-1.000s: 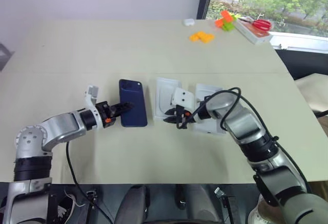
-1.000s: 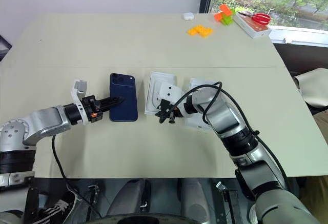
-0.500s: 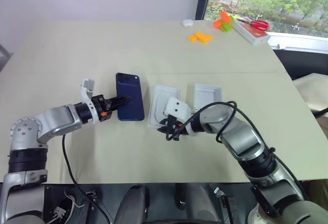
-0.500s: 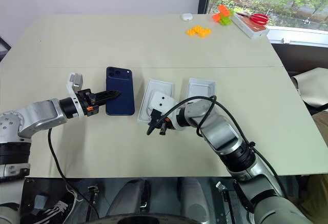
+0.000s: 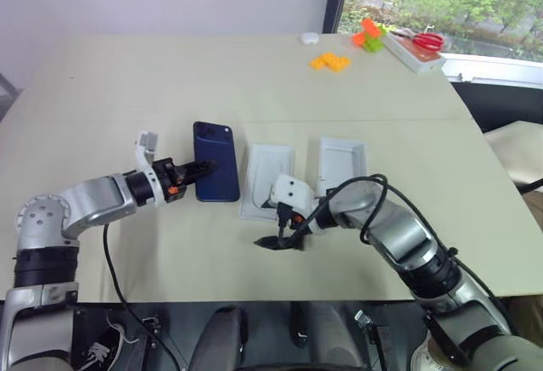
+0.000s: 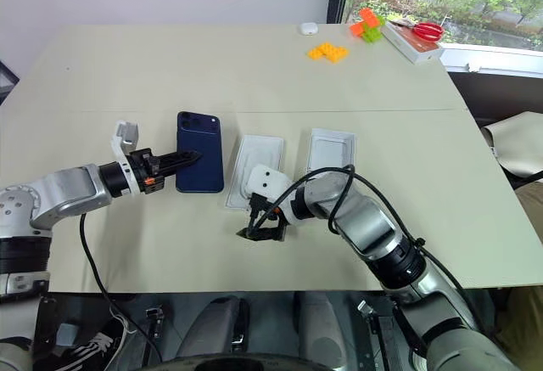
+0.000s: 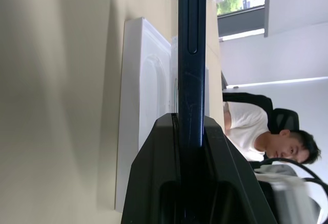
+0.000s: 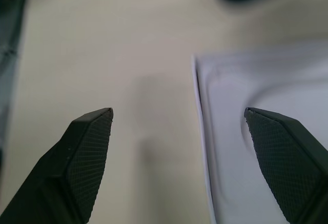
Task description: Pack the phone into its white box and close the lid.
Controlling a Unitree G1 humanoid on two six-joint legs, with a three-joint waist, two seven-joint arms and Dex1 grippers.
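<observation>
The dark navy phone (image 5: 218, 176) is held level above the table, camera cluster at its far end. My left gripper (image 5: 202, 168) is shut on the phone's (image 7: 192, 55) left long edge. Right of the phone lies a white insert (image 5: 270, 171) with a rounded oblong recess; whether the white box lies under it I cannot tell. Further right lies the lid (image 5: 343, 164), plain white inside facing up. My right gripper (image 5: 278, 233) stands open at the insert's (image 8: 246, 147) near left corner, with one finger over bare table, the other over the insert, and nothing held.
Orange blocks (image 5: 333, 61), a small white object (image 5: 311, 37) and a white tray (image 5: 416, 53) with red scissors sit at the far right of the table (image 5: 127, 91). A seated person (image 7: 256, 131) shows in the left wrist view. The table's near edge runs just below both arms.
My right gripper has opened wide and drawn back to the insert's near corner. The left gripper has kept its hold on the phone and stayed in place.
</observation>
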